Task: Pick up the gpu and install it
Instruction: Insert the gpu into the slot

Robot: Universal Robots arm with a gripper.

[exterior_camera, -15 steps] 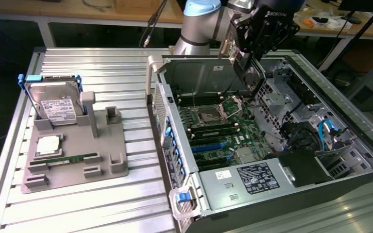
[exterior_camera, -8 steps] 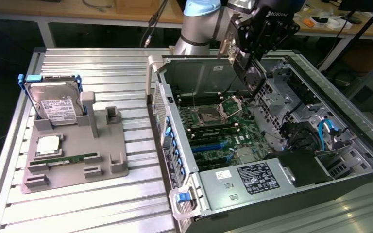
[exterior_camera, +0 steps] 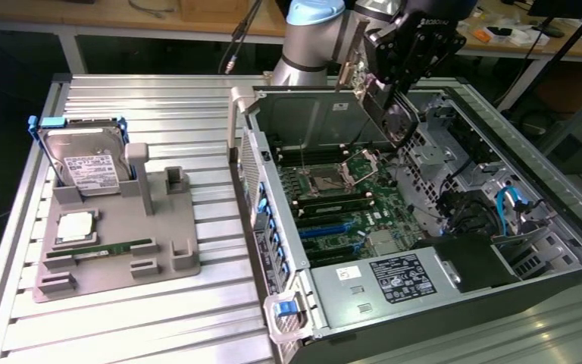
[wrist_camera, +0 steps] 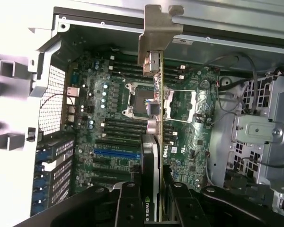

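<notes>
My gripper [exterior_camera: 390, 82] is shut on the gpu [exterior_camera: 380, 106], a thin green card with a silver bracket [exterior_camera: 348, 70] at one end. It hangs edge-down above the back of the open computer case [exterior_camera: 270, 114], over the motherboard [exterior_camera: 336, 205]. In the wrist view the gpu [wrist_camera: 159, 109] is seen edge-on, its bracket [wrist_camera: 156, 33] pointing toward the case's rear wall, and the black fingers [wrist_camera: 128, 203] clamp its sides. The blue expansion slots [wrist_camera: 111, 153] lie below and to one side of the card; the card touches none of them.
On the exterior view's left, a grey fixture [exterior_camera: 170, 258] stands on the slatted metal table, holding a hard drive [exterior_camera: 87, 163], a processor chip [exterior_camera: 75, 227] and a memory stick [exterior_camera: 104, 249]. The case holds a power supply [exterior_camera: 402, 277], cables [exterior_camera: 508, 205] and a drive cage [wrist_camera: 260, 132].
</notes>
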